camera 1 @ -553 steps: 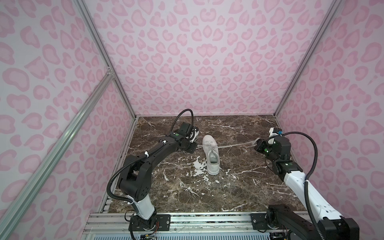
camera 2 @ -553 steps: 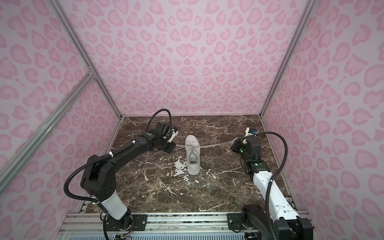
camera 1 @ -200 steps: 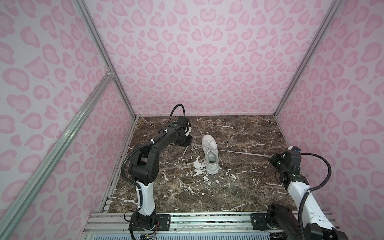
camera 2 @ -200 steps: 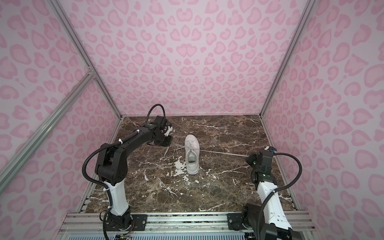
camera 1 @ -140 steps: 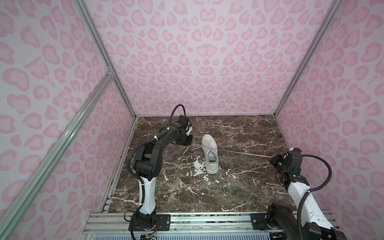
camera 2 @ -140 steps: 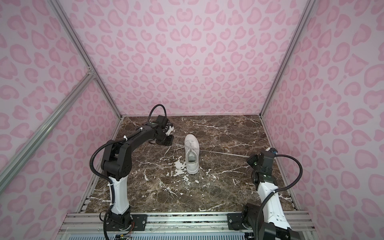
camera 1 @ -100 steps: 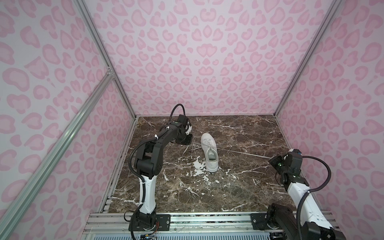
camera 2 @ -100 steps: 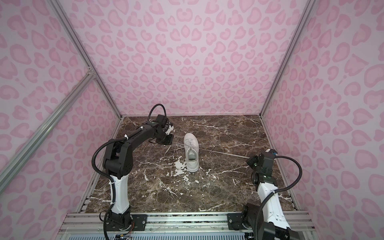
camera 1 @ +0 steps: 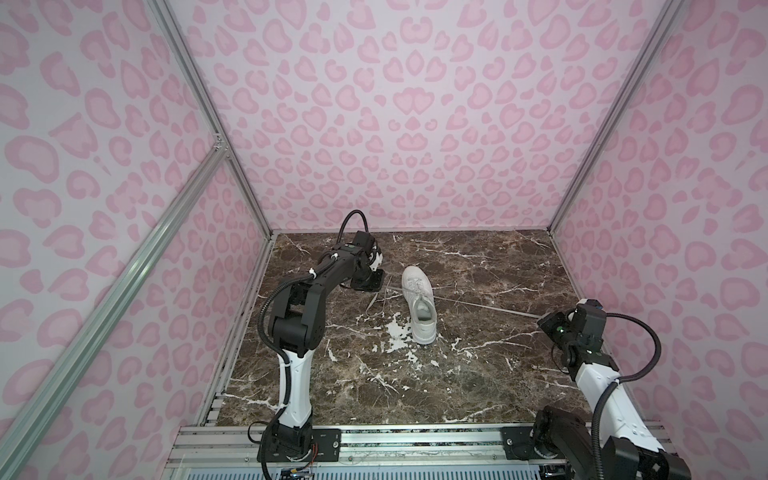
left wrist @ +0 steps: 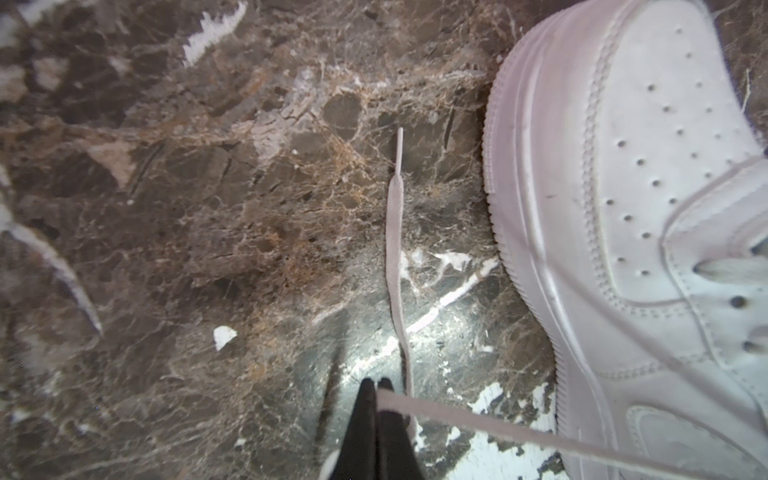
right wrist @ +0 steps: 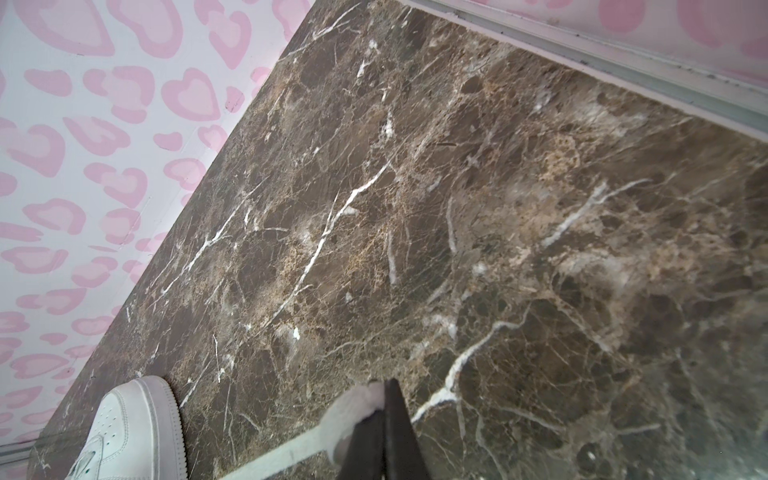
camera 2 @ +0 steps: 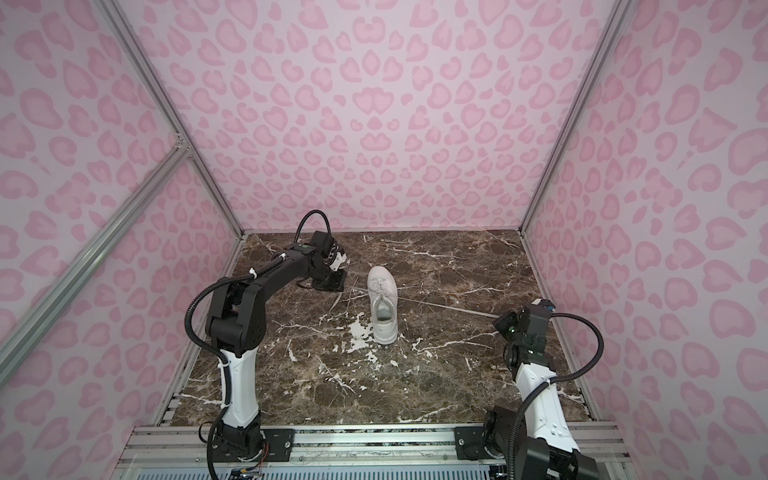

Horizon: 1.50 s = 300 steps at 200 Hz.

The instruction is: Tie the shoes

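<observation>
Sneaker [camera 1: 419, 305], one only; left jaws clamp one lace [left wrist: 478, 419], right jaws clamp its second lace [right wrist: 286, 451].

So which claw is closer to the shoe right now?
Left. The left claw sits just beside the shoe's toe, shut on a lace. The right claw is far off to the shoe's right, holding the other lace taut.

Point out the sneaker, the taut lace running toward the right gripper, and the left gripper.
sneaker [camera 1: 417, 286]: a top view, on the laced upper.
taut lace [camera 1: 486, 307]: a top view, mid-span.
left gripper [left wrist: 375, 384]: left wrist view, between the closed fingertips.
</observation>
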Motion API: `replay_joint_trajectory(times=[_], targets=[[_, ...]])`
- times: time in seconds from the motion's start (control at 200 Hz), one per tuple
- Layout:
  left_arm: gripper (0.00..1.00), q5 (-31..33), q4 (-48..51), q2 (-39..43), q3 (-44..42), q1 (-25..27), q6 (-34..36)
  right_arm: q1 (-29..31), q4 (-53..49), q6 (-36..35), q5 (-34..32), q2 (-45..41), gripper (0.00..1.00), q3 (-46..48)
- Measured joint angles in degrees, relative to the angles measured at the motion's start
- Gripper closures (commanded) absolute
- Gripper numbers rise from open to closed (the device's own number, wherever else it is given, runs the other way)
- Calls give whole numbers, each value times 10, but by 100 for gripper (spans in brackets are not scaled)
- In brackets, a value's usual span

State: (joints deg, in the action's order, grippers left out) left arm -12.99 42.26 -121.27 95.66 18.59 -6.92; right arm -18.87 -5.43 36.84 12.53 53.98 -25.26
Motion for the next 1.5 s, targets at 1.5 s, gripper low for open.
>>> replay_joint_trajectory(times=[1.5], targets=[[97,25,-46,204,-225,91,-81,401,-34,-77,53,292,100,-391]])
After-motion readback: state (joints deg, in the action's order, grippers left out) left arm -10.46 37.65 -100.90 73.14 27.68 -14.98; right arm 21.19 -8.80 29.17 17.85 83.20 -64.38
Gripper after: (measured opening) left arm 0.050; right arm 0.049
